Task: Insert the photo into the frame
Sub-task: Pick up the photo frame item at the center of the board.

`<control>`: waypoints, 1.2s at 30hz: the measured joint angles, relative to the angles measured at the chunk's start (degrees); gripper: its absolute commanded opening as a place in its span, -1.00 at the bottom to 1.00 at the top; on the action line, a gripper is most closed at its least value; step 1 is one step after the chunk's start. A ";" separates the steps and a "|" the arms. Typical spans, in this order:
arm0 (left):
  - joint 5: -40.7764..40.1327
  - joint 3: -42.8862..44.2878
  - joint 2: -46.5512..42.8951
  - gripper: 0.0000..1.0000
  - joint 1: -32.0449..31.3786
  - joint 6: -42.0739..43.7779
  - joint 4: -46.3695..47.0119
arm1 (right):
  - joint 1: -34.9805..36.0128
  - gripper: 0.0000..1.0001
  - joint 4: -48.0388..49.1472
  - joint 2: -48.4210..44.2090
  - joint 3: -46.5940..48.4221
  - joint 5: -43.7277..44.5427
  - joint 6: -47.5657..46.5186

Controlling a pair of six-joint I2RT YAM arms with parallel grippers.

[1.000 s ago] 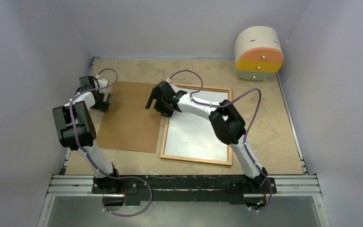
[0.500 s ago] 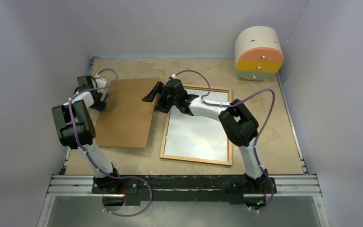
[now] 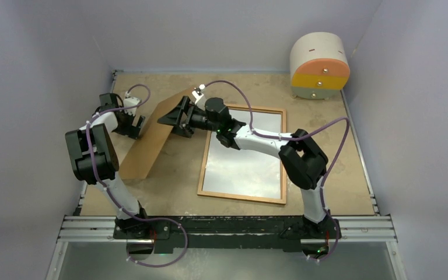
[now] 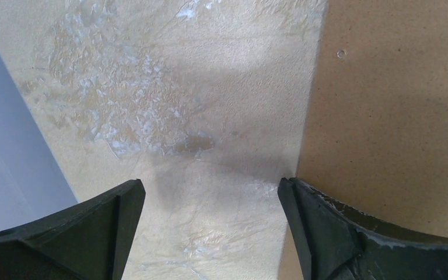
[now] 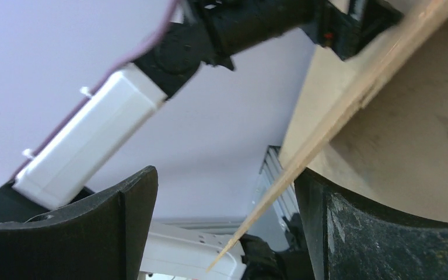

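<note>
The frame (image 3: 242, 198), orange-brown wood, lies flat at table centre. Inside it is a pale glossy surface (image 3: 242, 157); I cannot tell whether that is the photo or the bare pane. A plain brown backing board (image 3: 150, 140) stands tilted, its right edge raised. My right gripper (image 3: 172, 119) is open at that raised edge. In the right wrist view the board's thin edge (image 5: 326, 140) runs between the fingers, close to the right one. My left gripper (image 3: 135, 123) is open at the board's left edge. In the left wrist view its right finger (image 4: 326, 233) overlaps the board (image 4: 396, 116).
A round cream cabinet (image 3: 319, 65) with orange, yellow and grey drawers stands at the back right. Grey walls close in the table on three sides. The left arm (image 5: 93, 140) fills the upper part of the right wrist view.
My right gripper has moved left and up, raising the board's right edge from flat to steeply tilted. The left gripper has stayed at the board's left edge. The frame has not moved.
</note>
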 measured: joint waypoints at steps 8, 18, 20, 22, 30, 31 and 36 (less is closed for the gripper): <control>2.91 0.35 -0.35 1.00 -0.11 -0.55 -3.50 | -0.28 -0.01 -17.22 -6.71 -2.78 6.67 -6.51; -0.24 6.49 -4.48 1.00 -4.09 -4.85 -17.66 | -0.57 -1.00 -26.80 -7.17 -2.25 10.84 -7.72; -1.95 7.87 -7.08 1.00 -4.87 -6.62 -18.14 | -0.68 -1.00 -28.33 -5.29 -1.95 10.82 -7.32; -4.04 8.50 -10.10 1.00 -5.20 -7.93 -18.62 | -0.70 -1.00 -29.44 -3.34 -1.14 10.64 -7.13; -8.87 10.36 -18.18 1.00 -5.22 -6.43 -21.70 | -3.26 -1.00 -33.14 -2.69 1.90 9.05 -6.99; -7.13 10.16 -20.00 1.00 -5.20 -5.03 -21.99 | -4.22 -1.00 -33.79 -2.69 2.49 8.66 -7.04; 6.69 4.66 -36.74 1.00 -5.18 5.99 -22.60 | -9.64 -1.00 -40.68 -2.49 9.11 7.85 -7.76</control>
